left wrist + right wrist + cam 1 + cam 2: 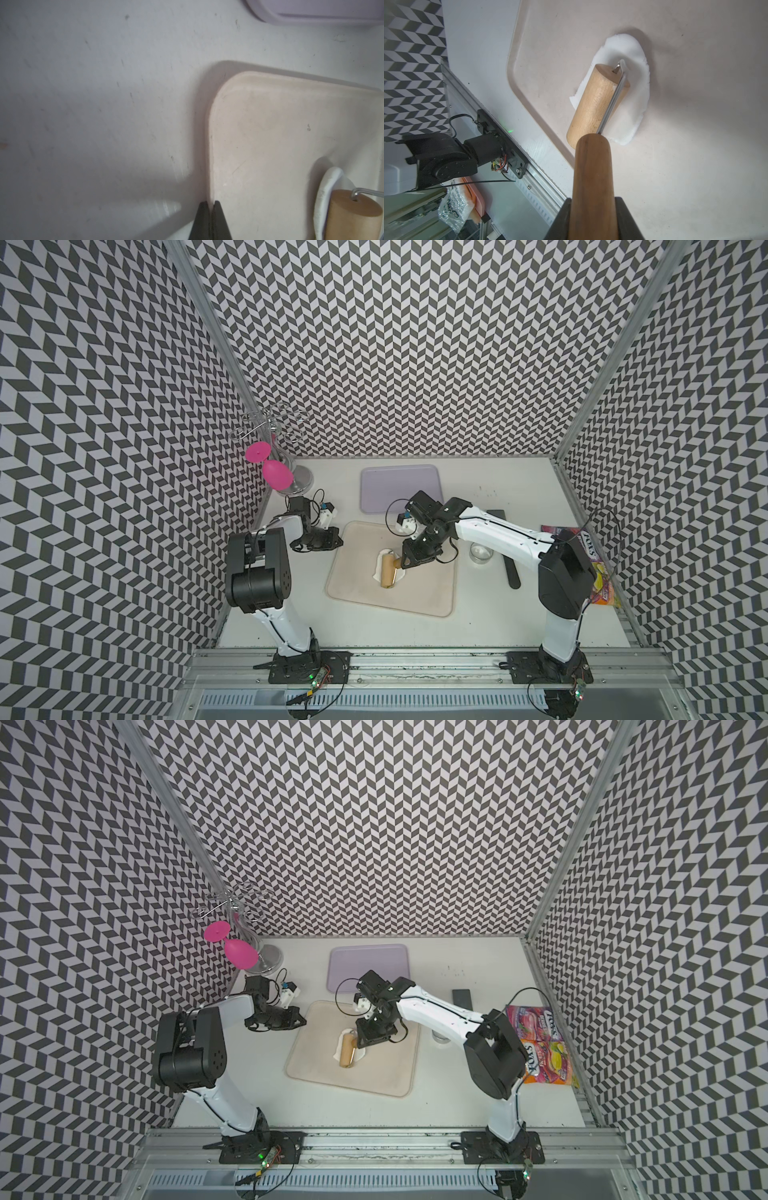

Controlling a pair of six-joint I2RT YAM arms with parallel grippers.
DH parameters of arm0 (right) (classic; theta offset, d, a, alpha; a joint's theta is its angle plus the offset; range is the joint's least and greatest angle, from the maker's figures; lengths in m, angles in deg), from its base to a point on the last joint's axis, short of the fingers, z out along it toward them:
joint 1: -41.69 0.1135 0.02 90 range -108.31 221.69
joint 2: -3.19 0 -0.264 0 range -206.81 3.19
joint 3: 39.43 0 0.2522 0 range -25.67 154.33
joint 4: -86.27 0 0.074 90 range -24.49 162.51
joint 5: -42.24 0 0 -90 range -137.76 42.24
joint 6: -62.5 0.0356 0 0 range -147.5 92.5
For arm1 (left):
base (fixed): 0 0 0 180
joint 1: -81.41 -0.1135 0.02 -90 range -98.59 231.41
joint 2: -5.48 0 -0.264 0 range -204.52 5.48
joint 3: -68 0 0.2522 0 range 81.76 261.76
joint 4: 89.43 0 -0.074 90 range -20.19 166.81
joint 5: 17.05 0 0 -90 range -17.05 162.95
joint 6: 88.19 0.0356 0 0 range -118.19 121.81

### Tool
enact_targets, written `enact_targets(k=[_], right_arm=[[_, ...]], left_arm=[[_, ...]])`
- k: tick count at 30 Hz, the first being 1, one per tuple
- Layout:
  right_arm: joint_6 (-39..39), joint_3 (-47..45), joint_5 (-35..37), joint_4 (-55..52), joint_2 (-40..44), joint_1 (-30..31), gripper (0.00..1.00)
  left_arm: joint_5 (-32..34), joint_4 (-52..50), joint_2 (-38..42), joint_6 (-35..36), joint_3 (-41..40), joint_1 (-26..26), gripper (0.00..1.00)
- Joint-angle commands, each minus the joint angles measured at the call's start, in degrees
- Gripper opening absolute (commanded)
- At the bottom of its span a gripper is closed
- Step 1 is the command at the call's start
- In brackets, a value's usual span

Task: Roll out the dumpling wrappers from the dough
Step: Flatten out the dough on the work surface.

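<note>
A soft white sheet of dough [632, 62], flattened and with an uneven edge, lies on a beige rounded-corner plastic tray [415, 597] in the middle of the white table [498, 626]. It sits a little left of the tray's centre, well away from every rim. A pale wooden cylinder roller [592, 104] on a bent metal wire frame rests on top of the dough and covers most of its middle. White dough shows past the roller's far end and along both of its long sides, in both top views [384, 554] [337, 1052].

The right gripper [592, 207] is clamped on the roller's darker wooden handle [591, 170], a black finger pressed against each side of it.

The left gripper [210, 205] is nearly closed, with the beige tray's rim between its fingers. Its tips are at the beige tray's left rim, near the far left corner.

A lilac plastic tray [395, 485] lies by the table's far edge, just behind the beige tray.
</note>
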Motion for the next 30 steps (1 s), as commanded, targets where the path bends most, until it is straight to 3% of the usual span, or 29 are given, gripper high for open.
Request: enact_targets(k=[1, 10, 16, 23, 30], right_arm=[[1.34, -6.31, 5.14, -2.36, 1.65, -2.89, 0.0], [0.96, -14.14, 7.7, -4.35, 5.97, -9.36, 0.0], [1.1, -14.26, 8.85, -5.9, 8.18, -11.38, 0.0], [1.49, -2.62, 5.86, -9.07, 10.45, -10.73, 0.0], [1.8, 16.11, 4.42, -14.22, 4.88, -3.72, 0.0]], left_arm=[[-0.68, -1.69, 0.89, 1.08, -0.69, -0.6, 0.0], [-0.77, -1.49, 0.81, 1.13, -0.78, -0.63, 0.0], [-0.75, -1.51, 0.8, 1.16, -0.78, -0.8, 0.0], [-0.94, -1.51, 0.81, 1.12, -0.75, -0.8, 0.0], [-1.03, -1.59, 0.61, 1.15, -0.73, -0.8, 0.0]])
